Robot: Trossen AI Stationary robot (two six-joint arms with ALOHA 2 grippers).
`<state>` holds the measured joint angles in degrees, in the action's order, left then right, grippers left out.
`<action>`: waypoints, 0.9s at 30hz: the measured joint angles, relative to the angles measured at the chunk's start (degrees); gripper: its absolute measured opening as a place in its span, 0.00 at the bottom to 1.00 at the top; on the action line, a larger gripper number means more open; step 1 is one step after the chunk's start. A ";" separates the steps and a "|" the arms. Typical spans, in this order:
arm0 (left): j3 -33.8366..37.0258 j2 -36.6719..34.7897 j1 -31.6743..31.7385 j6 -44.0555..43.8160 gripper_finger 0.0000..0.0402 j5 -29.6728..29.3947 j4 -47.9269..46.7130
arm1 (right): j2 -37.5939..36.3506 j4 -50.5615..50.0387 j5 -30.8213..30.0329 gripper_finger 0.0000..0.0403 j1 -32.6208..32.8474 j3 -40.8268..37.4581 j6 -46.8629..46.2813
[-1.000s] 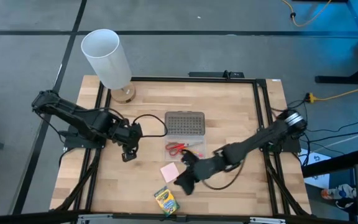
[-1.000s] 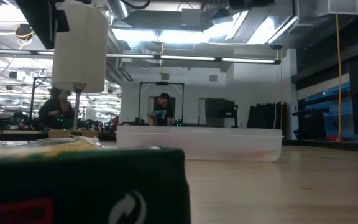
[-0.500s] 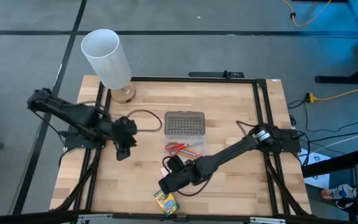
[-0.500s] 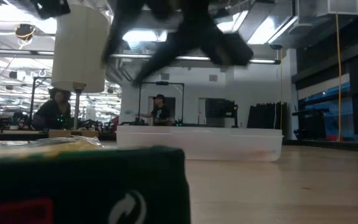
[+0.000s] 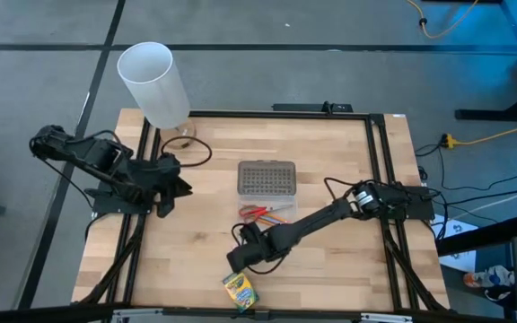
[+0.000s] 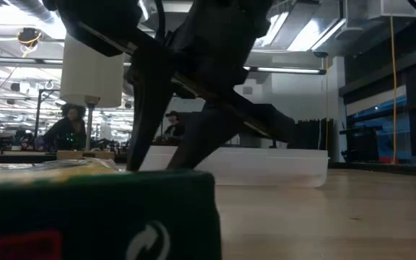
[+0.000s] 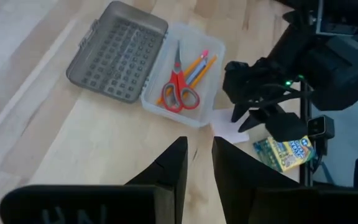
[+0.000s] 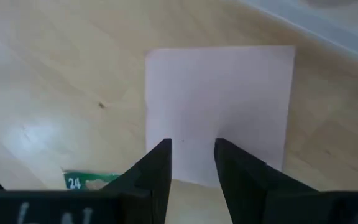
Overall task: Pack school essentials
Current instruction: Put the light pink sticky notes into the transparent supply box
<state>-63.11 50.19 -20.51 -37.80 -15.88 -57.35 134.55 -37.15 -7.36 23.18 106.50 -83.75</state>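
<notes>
The pink sticky-note pad (image 8: 219,99) lies flat on the table in front of the clear tray (image 7: 182,87). The tray holds the red-handled scissors (image 7: 180,84), two orange pencils (image 7: 201,67) and a pen. My right gripper (image 8: 192,144) is low over the pad, pointing down, open with a narrow gap and a finger over each side of the pad's middle. The yellow-green crayon box (image 5: 239,290) lies flat near the table's near edge. My left gripper (image 7: 199,142) is open by a narrow gap, above the table's left side (image 5: 165,205), far from these things. My right gripper comes at the pad (image 7: 229,127) from above, but I cannot tell whether its fingertips (image 8: 163,146) touch the pad's top sheet. The pad lies flat on the table.
The grey dotted lid (image 5: 267,177) lies open on the far side of the tray. The tall white cylinder (image 5: 153,85) stands at the far left corner. The crayon box fills the low view's foreground (image 6: 92,209), with the right gripper (image 6: 161,155) just behind it.
My right gripper has moved toward the table's left edge and down, from beside the pad to over it, so the high view no longer shows the pad. My left gripper has drawn back toward the table's left and far edges, away from the tray.
</notes>
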 joint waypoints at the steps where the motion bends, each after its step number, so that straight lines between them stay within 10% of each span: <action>1: 0.00 0.08 -0.01 0.00 0.17 0.00 -0.02 | 0.24 0.07 1.48 0.31 -0.18 0.09 -0.06; 27: 0.00 0.20 0.02 2.42 0.17 0.04 -0.62 | -5.96 -44.16 22.79 0.27 8.61 1.33 -12.29</action>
<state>-63.11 50.39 -20.49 -35.38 -15.84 -57.98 128.60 -81.32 15.43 31.79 107.84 -96.04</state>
